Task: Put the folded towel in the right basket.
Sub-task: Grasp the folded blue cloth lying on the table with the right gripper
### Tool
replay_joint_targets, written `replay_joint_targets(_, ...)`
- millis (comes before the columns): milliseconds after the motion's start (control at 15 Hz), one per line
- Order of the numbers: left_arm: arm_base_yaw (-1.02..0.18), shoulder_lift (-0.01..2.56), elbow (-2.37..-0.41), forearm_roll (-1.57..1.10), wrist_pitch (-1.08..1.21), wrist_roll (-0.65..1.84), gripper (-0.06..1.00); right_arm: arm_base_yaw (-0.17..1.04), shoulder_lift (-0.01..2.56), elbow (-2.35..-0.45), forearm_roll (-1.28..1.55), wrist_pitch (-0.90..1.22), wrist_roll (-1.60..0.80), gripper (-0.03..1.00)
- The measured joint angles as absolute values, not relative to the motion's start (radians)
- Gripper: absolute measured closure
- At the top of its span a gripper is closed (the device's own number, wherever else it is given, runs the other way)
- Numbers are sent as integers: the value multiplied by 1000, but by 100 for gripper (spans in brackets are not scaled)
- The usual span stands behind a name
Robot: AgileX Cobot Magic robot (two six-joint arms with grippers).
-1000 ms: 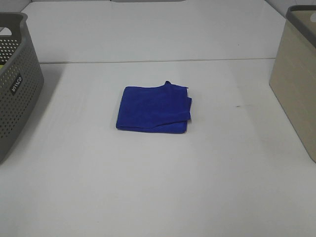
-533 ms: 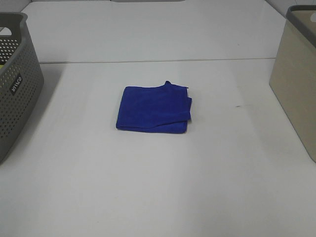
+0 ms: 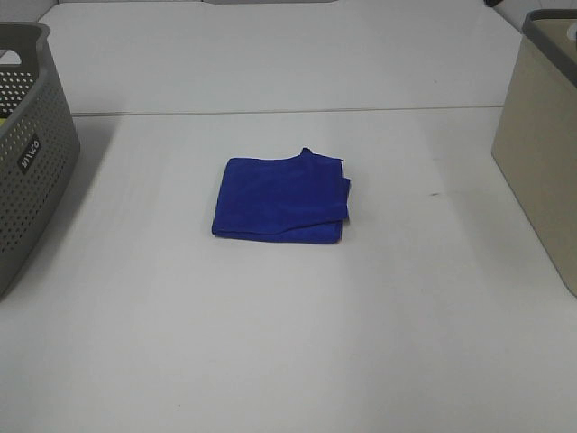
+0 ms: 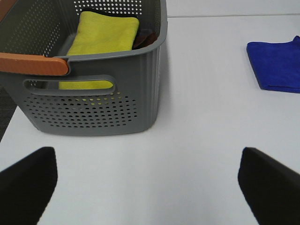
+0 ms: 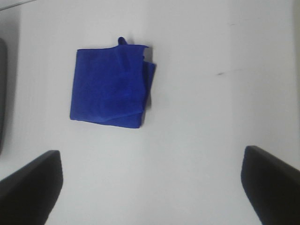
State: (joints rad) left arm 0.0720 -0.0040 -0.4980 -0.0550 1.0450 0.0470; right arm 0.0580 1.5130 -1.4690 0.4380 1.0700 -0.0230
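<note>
A grey perforated basket [image 3: 36, 207] stands at the left edge of the exterior high view on the white table [image 3: 270, 343]. It holds a folded yellow towel [image 4: 101, 40] with a dark brownish cloth [image 4: 145, 37] just beside it. A small dark mark [image 3: 435, 194] lies right of centre.

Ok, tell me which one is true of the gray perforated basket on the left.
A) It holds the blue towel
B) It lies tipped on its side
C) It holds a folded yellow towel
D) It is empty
C: the left wrist view shows a yellow towel inside the upright gray basket, while the blue towel lies out on the table.
</note>
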Motion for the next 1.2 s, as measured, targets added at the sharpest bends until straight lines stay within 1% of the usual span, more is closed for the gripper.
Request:
replay_joint_targets(133, 72, -4, -498, -55, 1045, 47, -3, 128, 1591, -1470, 479, 998, -42, -1)
replay_joint_targets(200, 72, -4, -498, -55, 1045, 47, -3, 202, 1661, -1481, 497, 961, -41, 0)
replay_joint_targets(267, 72, -4, -498, -55, 1045, 47, -3, 213, 1680, -1483, 510, 957, -40, 0)
replay_joint_targets(600, 72, -4, -498, -55, 1045, 47, -3, 223, 1875, -1531, 567, 906, -49, 0)
replay_joint_targets(1000, 72, -4, -498, -55, 1045, 47, -3, 234, 2157, -1709, 635, 887, -96, 0)
replay_joint_targets(1200, 72, -4, -498, -55, 1045, 47, -3, 234, 2261, -1723, 582, 887, -96, 0)
